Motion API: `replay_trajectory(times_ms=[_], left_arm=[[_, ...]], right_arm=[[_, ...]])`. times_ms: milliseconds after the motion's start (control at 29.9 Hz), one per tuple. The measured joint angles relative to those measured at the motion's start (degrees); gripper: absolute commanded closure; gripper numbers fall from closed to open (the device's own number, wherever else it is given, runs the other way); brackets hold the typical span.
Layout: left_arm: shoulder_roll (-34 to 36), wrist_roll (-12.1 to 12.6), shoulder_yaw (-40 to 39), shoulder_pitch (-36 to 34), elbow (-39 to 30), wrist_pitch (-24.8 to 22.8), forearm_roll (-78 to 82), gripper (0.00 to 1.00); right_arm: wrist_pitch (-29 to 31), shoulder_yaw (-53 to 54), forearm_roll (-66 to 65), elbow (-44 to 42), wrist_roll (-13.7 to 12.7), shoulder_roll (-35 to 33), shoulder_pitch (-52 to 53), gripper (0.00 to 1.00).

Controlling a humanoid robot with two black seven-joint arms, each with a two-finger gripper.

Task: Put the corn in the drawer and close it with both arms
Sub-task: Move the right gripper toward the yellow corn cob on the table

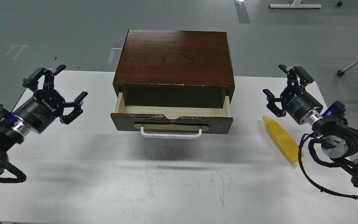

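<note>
drawer (172,109) pulled out (centre frame) | corn (282,138) on tabletop (104,174), right | left pincer (58,87) spread | right pincer (283,85) spread

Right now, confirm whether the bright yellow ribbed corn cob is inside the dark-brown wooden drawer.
No, the corn cob lies on the white table, right of the open, empty drawer.

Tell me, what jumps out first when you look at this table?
The dark wooden cabinet in the middle, its drawer pulled open and empty. A bright yellow corn lies on the white table to the right, below the open right gripper. The left gripper hangs open on the left.
</note>
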Motion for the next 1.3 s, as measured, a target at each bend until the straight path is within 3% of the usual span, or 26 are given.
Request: replay_trajectory(times_ms=[535, 702, 869, 1070, 1304], left_arm=[[0.4, 0.0, -1.4, -0.5, 0.1, -0.6, 0.2, 0.00], [1.1, 0.0, -1.8, -0.9, 0.1, -0.6, 0.7, 0.00], [1.5, 0.0, -1.9, -0.9, 0.1, -0.6, 0.8, 0.00], [1.2, 0.0, -1.9, -1.0, 0.1, -0.6, 0.8, 0.00], [1.0, 0.0, -1.9, -1.0, 0.0, -0.6, 0.8, 0.00]], right_arm=[[0.6, -1.1, -2.8, 2.0, 0.0, -4.1, 2.6, 0.00], [0.8, -3.4, -19.7, 5.6, 0.0, -11.2, 7.5, 0.00], [0.8, -5.6, -44.9, 8.2, 0.0, -19.0, 11.0, 0.00], [0.3, -12.6, -68.2, 8.2, 0.0, -23.1, 11.8, 0.00], [-4.7, -21.4, -76.9, 6.7, 0.0, -22.9, 10.6, 0.00]])
